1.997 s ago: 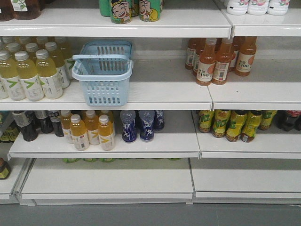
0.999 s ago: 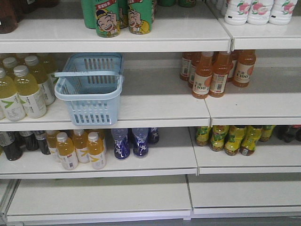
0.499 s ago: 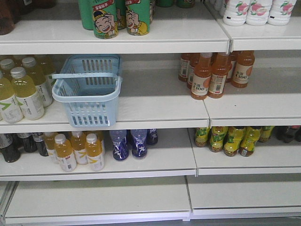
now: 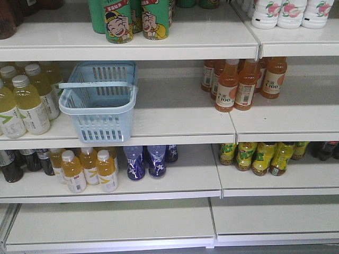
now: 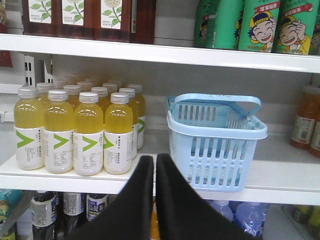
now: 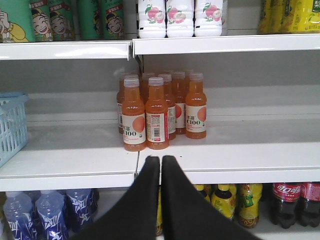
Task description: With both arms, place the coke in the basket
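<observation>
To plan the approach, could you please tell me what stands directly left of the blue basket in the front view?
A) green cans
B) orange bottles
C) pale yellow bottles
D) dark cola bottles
C: the basket sits on the middle shelf with the pale yellow bottles right beside it on the left.

Basket [image 4: 103, 127]: I read it as moulded plastic, pale blue, smooth with a soft sheen. Shelf [image 4: 180, 114] looks like white painted metal, smooth, semi-gloss (light glares off the front lip). Yellow drink bottles [image 5: 89, 132]: clear glossy plastic, paper-like labels, matt grey caps. Orange bottles [image 6: 146, 117] likewise glossy plastic. Green cans [image 4: 117, 20] carry a shiny printed skin; metal or plastic I can't tell. Left gripper [image 5: 154, 159] and right gripper [image 6: 161, 159]: matt black, smooth faces.
</observation>
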`<state>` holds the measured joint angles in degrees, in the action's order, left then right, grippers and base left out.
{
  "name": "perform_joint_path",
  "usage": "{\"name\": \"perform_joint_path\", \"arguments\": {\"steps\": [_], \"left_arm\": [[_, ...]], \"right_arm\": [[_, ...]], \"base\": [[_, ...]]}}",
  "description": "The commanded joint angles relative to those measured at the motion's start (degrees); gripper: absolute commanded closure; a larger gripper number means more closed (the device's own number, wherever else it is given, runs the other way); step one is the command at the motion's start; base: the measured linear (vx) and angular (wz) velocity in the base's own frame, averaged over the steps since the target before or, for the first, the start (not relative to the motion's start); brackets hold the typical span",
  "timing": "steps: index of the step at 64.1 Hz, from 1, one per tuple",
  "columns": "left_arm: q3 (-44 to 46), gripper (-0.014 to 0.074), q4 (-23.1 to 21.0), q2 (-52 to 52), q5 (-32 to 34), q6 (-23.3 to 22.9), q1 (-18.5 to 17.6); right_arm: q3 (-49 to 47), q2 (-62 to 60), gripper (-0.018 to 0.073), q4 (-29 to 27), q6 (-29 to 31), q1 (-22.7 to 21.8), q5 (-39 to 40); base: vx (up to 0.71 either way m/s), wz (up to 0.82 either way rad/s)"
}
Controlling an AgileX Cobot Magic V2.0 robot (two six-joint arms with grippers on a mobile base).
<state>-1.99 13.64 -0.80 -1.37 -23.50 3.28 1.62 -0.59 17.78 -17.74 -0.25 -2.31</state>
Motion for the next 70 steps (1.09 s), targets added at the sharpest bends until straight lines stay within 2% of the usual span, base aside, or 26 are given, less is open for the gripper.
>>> {"name": "perform_joint_path", "arguments": {"steps": [1, 25, 29, 32, 35, 40, 45, 48, 52, 63, 66, 70], "left_arm": [[1.5, 0.0602, 0.0, -0.8, 3.9, 0.1, -0.4], [1.6, 0.0602, 0.0, -0.8, 4.2, 0.0, -0.4], [1.9, 0.0602, -1.3, -0.8, 4.4, -2.0, -0.4], [1.9, 0.0602, -4.1, -0.8, 4.8, -5.5, -0.4], [1.9, 0.0602, -8.7, -0.8, 4.8, -9.7, -0.4], [1.9, 0.0602, -20.0, -0.8, 4.8, -21.6, -0.4], [1.9, 0.0602, -29.2, -0.8, 4.7, -29.3, -0.4], [1.9, 0.0602, -33.4, -0.8, 4.7, -31.8, -0.4], [1.9, 0.0602, -36.5, -0.8, 5.5, -33.0, -0.4], [1.9, 0.0602, -38.3, -0.8, 6.8, -33.7, -0.4], [2.1, 0.0602, -41.8, -0.8, 7.6, -36.1, -0.4], [2.5, 0.0602, -47.0, -0.8, 11.1, -41.9, -0.4]], "right_arm": [[0.5, 0.1, 0.0564, 0.7, 0.2, -0.3, 3.9], [0.5, 0.1, 0.0564, 0.7, 0.2, -0.3, 3.9], [0.5, 0.1, 0.0564, 0.7, 0.2, -0.3, 3.9], [0.5, 0.1, 0.0564, 0.7, 0.2, -0.3, 3.9], [0.5, 0.1, 0.0564, 0.7, 0.2, -0.3, 3.9], [0.5, 0.1, 0.0564, 0.7, 0.2, -0.3, 3.9], [0.5, 0.1, 0.0564, 0.7, 0.2, -0.3, 3.9], [0.5, 0.1, 0.0564, 0.7, 0.2, -0.3, 3.9], [0.5, 0.1, 0.0564, 0.7, 0.2, -0.3, 3.9], [0.5, 0.1, 0.0564, 0.7, 0.2, -0.3, 3.9], [0.5, 0.1, 0.0564, 0.7, 0.2, -0.3, 3.9], [0.5, 0.1, 0.0564, 0.7, 0.2, -0.3, 3.9]], "base": [[0.0, 0.0], [0.0, 0.0], [0.0, 0.0], [0.0, 0.0], [0.0, 0.0], [0.0, 0.0], [0.0, 0.0], [0.0, 0.0], [0.0, 0.0], [0.0, 0.0], [0.0, 0.0], [0.0, 0.0]]}}
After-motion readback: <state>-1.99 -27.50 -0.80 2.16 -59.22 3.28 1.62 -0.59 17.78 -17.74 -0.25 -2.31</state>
